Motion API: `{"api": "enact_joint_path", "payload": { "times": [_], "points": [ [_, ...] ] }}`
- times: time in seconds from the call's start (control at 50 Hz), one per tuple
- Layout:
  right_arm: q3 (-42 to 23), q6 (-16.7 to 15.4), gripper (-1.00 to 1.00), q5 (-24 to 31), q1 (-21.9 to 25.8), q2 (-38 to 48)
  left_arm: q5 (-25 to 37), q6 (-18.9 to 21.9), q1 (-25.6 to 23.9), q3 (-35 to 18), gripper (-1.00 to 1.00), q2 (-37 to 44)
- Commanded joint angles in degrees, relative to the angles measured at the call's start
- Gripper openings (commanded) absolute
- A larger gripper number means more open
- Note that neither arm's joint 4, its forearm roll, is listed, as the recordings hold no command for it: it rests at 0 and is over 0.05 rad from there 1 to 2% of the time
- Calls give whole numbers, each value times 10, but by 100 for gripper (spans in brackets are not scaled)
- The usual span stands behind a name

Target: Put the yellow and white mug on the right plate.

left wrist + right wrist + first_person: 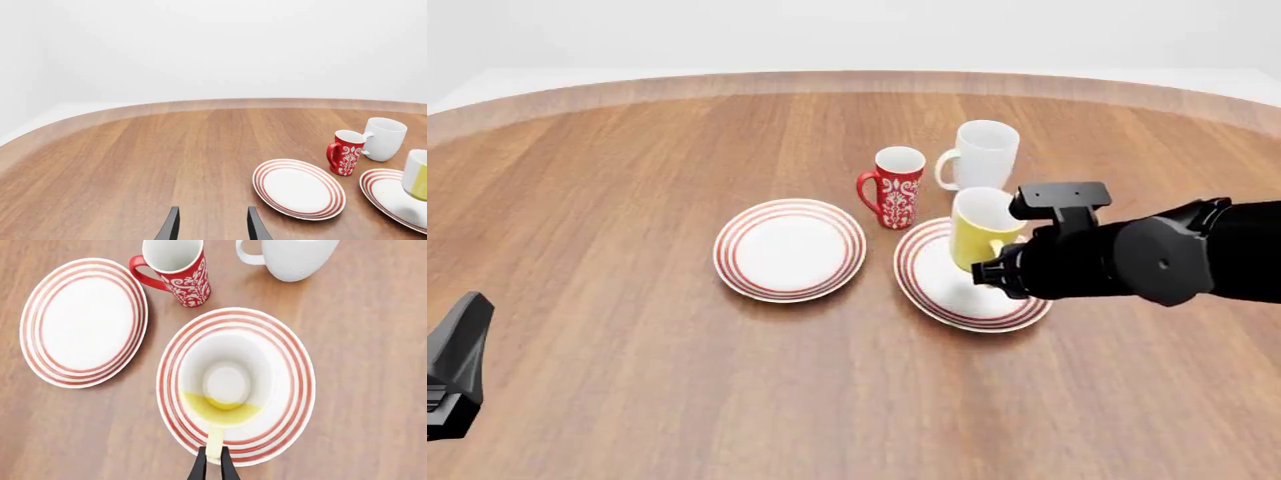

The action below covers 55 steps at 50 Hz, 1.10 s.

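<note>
Progress: the yellow and white mug [981, 232] is over the right plate [932, 290] and gripped by the right claw [213, 462] — the carry looks finished, the set-down and release look left to do.

Mug contact with plate: the front view shows the mug upright above the plate's middle, and the left wrist view shows its base seeming to hang a little above the plate [387, 192]; whether it touches I cannot tell for sure.

Mug relative to right claw: in the right wrist view the mug [225, 382] sits directly ahead of the fingers, mouth toward the camera, white inside showing, its yellow handle running back between the two dark fingertips [199, 467].

Right claw state: closed narrowly on the mug's handle — the jaws stand almost together with the yellow strip pinched between them.

Left claw state: the left claw [212, 225] hovers low over bare desk [133, 165], jaws spread apart, holding nothing, well apart from the mug.

Neighbours: the red patterned mug [893, 187] and the white mug [978, 155] stand just beyond the right plate; the left plate [790, 249] lies beside it, bare.

Left to do, by my judgement: lower the mug until it rests flat on the plate, part the jaws, draw the arm clear without catching the handle.
</note>
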Motion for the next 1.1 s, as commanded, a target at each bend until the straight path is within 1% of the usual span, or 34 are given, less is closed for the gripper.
{"api": "enact_joint_path", "payload": {
  "times": [0.02,0.24,0.52,0.68,0.72,0.74,1.1],
  "points": [
    [-2,6,-100,-17,4,18,0,0,0,0,100,0],
    [-8,1,-100,-20,0,28,0,0,0,0,100,0],
    [-11,5,-100,-36,2,51,0,0,0,0,100,0],
    [-7,5,-100,-40,3,53,0,0,0,0,100,0],
    [-4,6,-100,-39,-4,48,0,0,0,0,100,0],
    [-2,3,100,-37,-8,45,0,0,0,0,100,0],
    [9,2,100,-18,-9,13,0,0,0,0,100,0]
  ]
}}
